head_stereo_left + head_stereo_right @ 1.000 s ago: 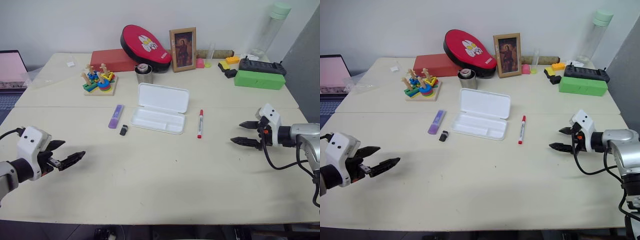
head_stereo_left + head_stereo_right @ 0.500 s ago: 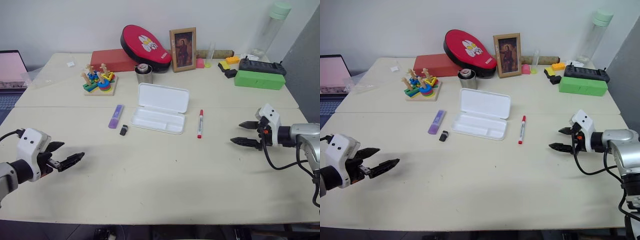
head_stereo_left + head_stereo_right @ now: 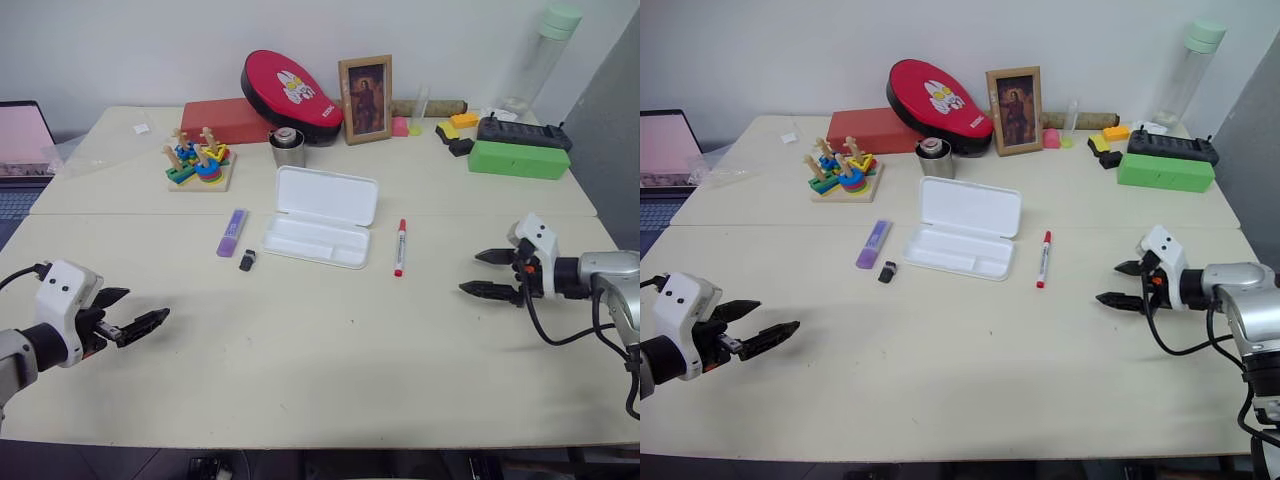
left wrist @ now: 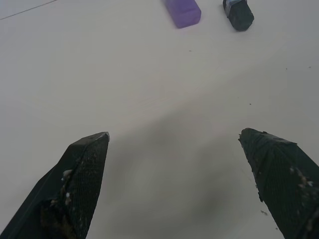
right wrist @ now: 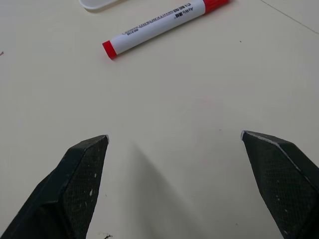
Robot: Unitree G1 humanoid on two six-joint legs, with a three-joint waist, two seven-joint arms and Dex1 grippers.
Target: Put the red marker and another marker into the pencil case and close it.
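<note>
The left gripper [image 3: 132,315] is held over the bench [image 3: 330,350] with its fingers released and nothing between them. The purple highlighter [image 3: 232,232] is laid just left of the open white pencil case [image 3: 322,229], the red marker [image 3: 400,247] just right of it. The right gripper [image 3: 492,274] is held with fingers spread, empty, well apart from the marker.

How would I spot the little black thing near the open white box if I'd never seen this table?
Find the open white pencil case in the middle of the table. Just to its left lies a light-purple highlighter. The tiny black object sits between them, by the highlighter's near end: much smaller, dark and stubby.
</note>
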